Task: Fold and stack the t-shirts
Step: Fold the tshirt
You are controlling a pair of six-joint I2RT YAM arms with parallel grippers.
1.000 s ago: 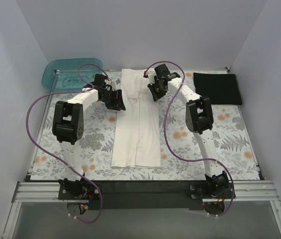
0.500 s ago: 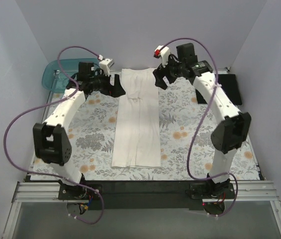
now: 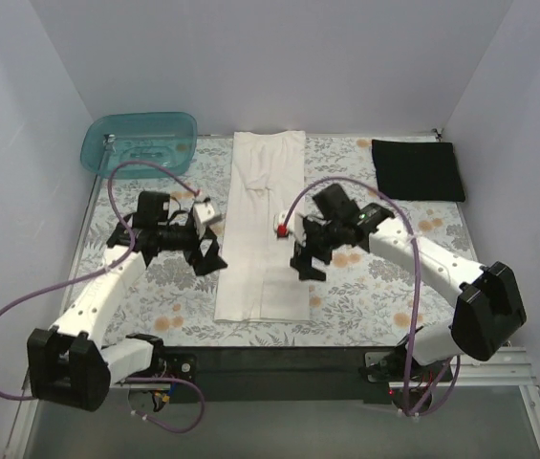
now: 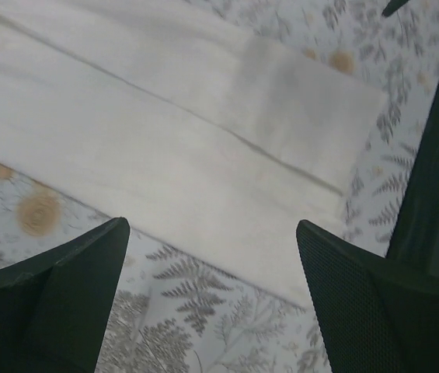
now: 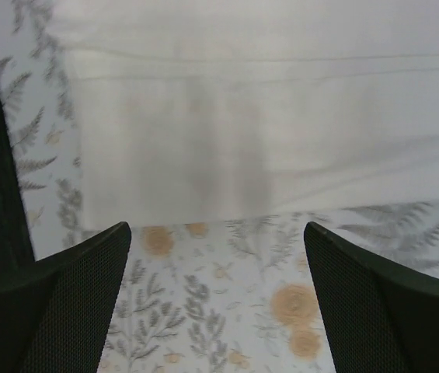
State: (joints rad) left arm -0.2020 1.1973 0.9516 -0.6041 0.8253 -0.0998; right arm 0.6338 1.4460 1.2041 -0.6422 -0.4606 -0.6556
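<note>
Top external: high, behind the arm bases, tilted down over the whole floral cloth [image 3: 375, 277].
Left wrist: close above the cream-white t-shirt [image 4: 165, 155], looking down between its own fingers [image 4: 56, 311] from the shirt's left side.
Right wrist: equally close, from the right side.
All three views share the shirt's near end.

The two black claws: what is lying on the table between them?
The cream-white t-shirt, folded into a long strip; the top view shows it.

Long t-shirt [image 3: 265, 191] mid cloth [image 3: 346, 182], folded t-shirt [image 3: 419, 170] back R, tub [image 3: 140, 142] back L.
</note>
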